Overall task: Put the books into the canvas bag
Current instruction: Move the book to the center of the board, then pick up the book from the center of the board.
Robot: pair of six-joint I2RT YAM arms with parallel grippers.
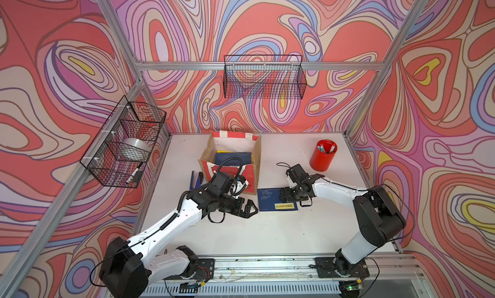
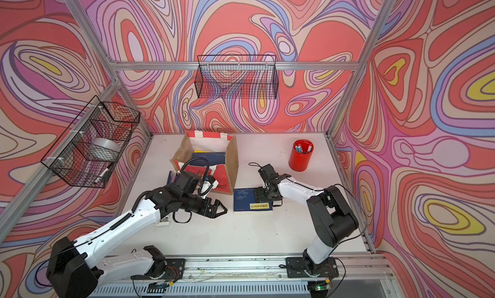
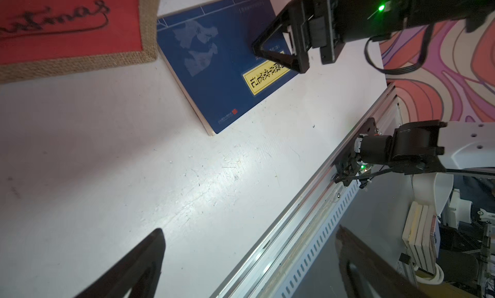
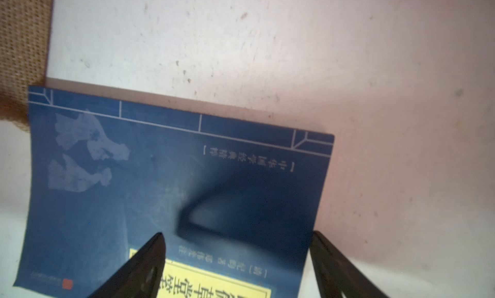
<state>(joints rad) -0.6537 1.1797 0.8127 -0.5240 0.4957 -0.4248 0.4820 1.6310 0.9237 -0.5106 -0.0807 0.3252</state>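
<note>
— Tabletop point(image 1: 267, 229) first: what do we have on it?
— We have the canvas bag point(image 1: 256, 162) standing open toward the back, with navy books point(image 1: 233, 158) lying inside it. One more navy book point(image 1: 270, 198) lies flat on the table, yellow label up. It is just beside the bag's near corner on the right arm's side.
— Which way does its long axis run?
— Across the table, left to right, so its short ends face our two arms.
— And the claws?
— The right gripper point(image 4: 238, 235) stands wide over the short end on its own side. One finger is above the cover by the label, the other past the edge. It holds nothing, and we cannot tell whether it touches. The left gripper point(image 1: 247, 208) hangs fully spread and empty, just off the opposite end. We judge the right arm better placed for the pickup.
</note>
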